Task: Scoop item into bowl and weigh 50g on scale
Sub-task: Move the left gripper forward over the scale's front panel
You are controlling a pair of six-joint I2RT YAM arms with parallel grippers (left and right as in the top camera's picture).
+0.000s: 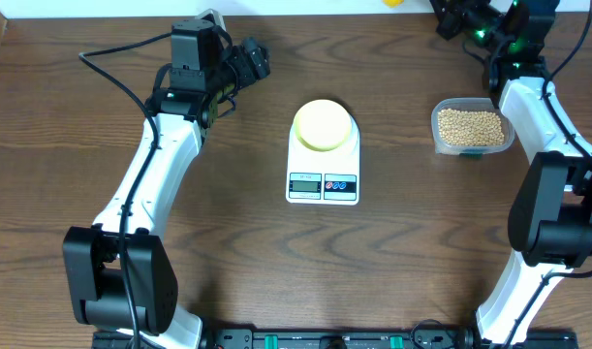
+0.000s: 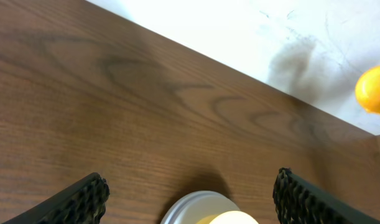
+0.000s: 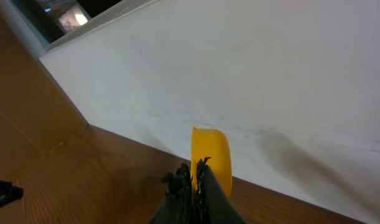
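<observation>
Starting | small round pale yellow bowl [image 1: 324, 124] on white rectangular digital scale [image 1: 323, 167], apparently empty | small tan beans [image 1: 470, 126] unscooped | left gripper [image 2: 191, 180] jaws apart, bowl ahead | right gripper [image 3: 194, 171] jaws clamping yellow plastic scoop [image 3: 211, 155]

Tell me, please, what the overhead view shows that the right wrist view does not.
Only overhead: the scale with the bowl on its platform, and the tub of beans apart from it. Only right wrist: that the right gripper is shut on the yellow scoop. Both: the wooden table.
</observation>
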